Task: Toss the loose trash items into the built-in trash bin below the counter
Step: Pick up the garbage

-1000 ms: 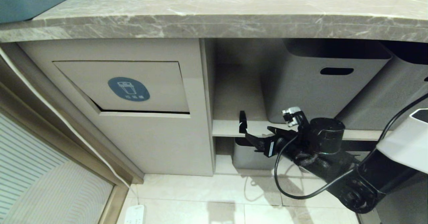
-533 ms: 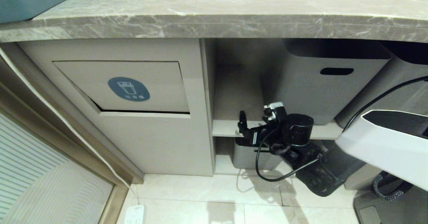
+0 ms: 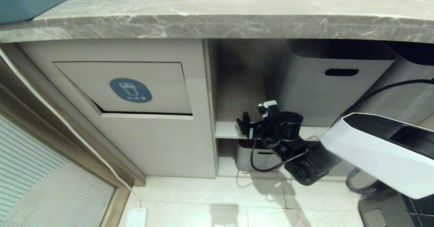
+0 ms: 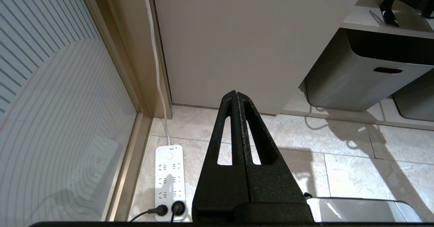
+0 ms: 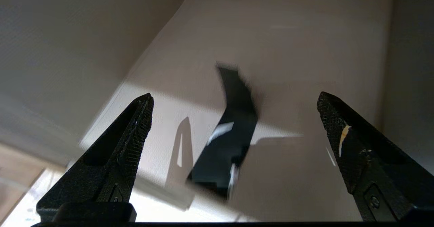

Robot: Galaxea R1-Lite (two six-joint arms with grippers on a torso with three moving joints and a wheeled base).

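The built-in trash bin (image 3: 130, 90) is a beige flap with a blue bin sticker, under the grey marble counter (image 3: 217, 27). To its right, a small black wrapper-like scrap (image 3: 246, 118) stands at the front edge of an open shelf (image 3: 227, 130). My right gripper (image 3: 247, 128) is at that shelf edge. In the right wrist view it is open wide (image 5: 235, 96), with the black scrap (image 5: 234, 132) lying between and just beyond its fingertips, untouched. The left gripper (image 4: 235, 93) is shut and empty, parked low over the floor tiles.
Grey storage tubs stand on the shelf (image 3: 332, 81) and below it (image 3: 251, 157). A white power strip (image 4: 168, 179) with plugs lies on the floor by the cabinet's left corner. A striped panel (image 3: 40, 172) stands at the left.
The right arm has swung left and in toward the shelf. Its open gripper has come up to the black scrap. The scrap and the left arm have not moved.
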